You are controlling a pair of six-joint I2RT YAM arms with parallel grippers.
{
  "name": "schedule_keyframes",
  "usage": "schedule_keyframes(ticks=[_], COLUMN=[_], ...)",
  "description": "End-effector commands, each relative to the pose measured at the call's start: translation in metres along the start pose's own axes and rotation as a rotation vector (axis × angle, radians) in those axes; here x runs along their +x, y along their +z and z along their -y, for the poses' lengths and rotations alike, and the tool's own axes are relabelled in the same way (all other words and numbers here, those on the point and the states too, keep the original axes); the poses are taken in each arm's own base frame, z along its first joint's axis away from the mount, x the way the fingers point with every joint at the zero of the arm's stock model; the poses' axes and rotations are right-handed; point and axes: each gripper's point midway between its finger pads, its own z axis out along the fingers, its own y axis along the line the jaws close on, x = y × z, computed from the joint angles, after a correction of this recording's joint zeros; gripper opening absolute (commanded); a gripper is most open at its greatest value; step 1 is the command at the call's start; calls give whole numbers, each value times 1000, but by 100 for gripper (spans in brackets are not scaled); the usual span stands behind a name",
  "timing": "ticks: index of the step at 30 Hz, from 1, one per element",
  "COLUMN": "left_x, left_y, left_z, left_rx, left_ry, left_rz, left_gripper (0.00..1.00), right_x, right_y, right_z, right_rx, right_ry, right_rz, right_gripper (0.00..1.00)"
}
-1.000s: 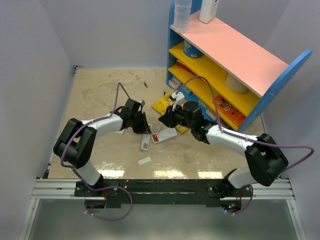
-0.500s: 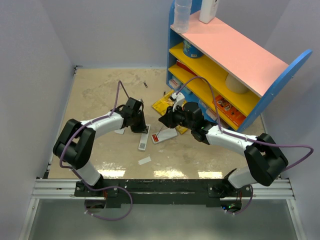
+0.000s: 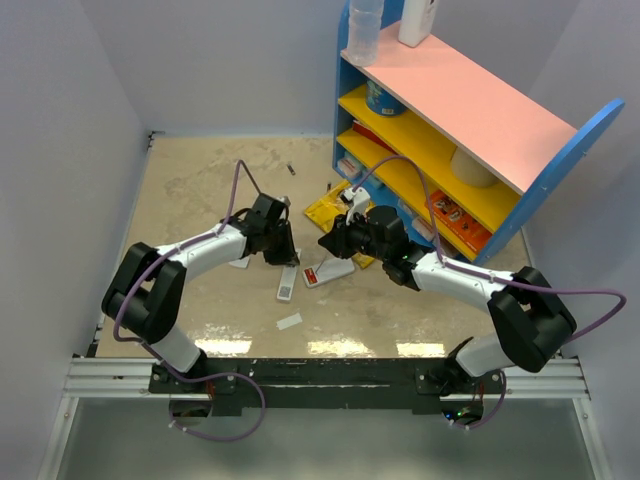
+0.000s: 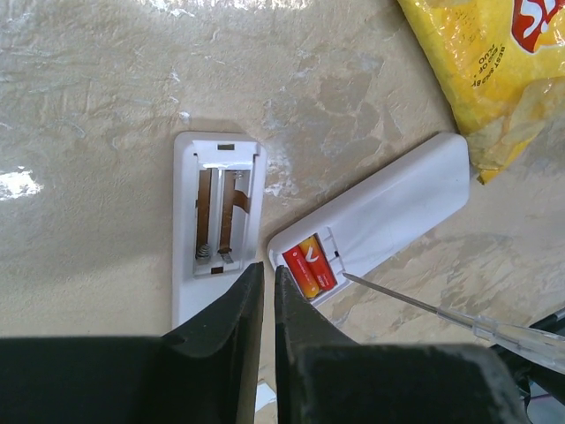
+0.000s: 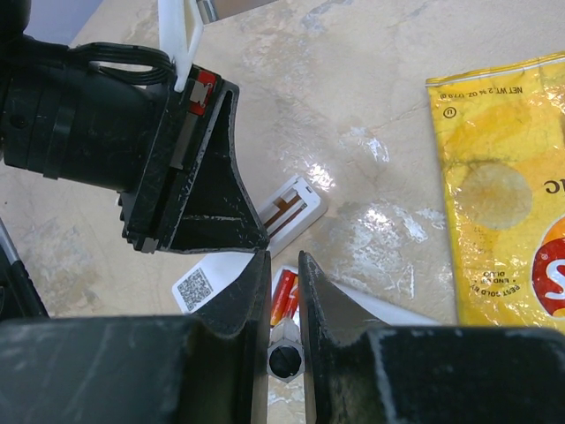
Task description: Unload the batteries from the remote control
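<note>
remote control (image 4: 388,208), lying back-up on the desk (image 4: 106,88) just beside a yellow snack bag (image 4: 477,71); its bay is open and the two batteries (image 4: 309,265) sit side by side at the end nearest the left pincer (image 4: 268,276). that pincer hovers close to the bay, jaws almost together with nothing between them. right pincer (image 5: 283,261) is clamped on a thin stick (image 4: 424,303), whose tip lies at the bay's edge beside the batteries. a narrower white bar (image 4: 185,221) with an empty spring bay lies alongside. judged handling: batteries light, stiff, smooth, apt to roll; lever one end up with the tip, then pinch across the middle. the remote, light and likely to slide, wants pressing down on its plain back.
</note>
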Motion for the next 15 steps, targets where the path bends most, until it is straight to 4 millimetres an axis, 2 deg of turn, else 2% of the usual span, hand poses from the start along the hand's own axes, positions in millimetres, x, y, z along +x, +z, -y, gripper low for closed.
schedule_keyframes(ticks=[1, 15], left_x=[-4, 8], left_y=[-3, 16], left_z=[9, -15], left_rx=[22, -85], left_ry=[29, 24], left_rz=[10, -31], left_gripper=[15, 14], right_x=[-16, -21], right_y=[-2, -2], right_z=[-4, -4], right_rx=[-14, -7], right_ry=[4, 15], right_rz=[60, 80], right_gripper=[0, 0])
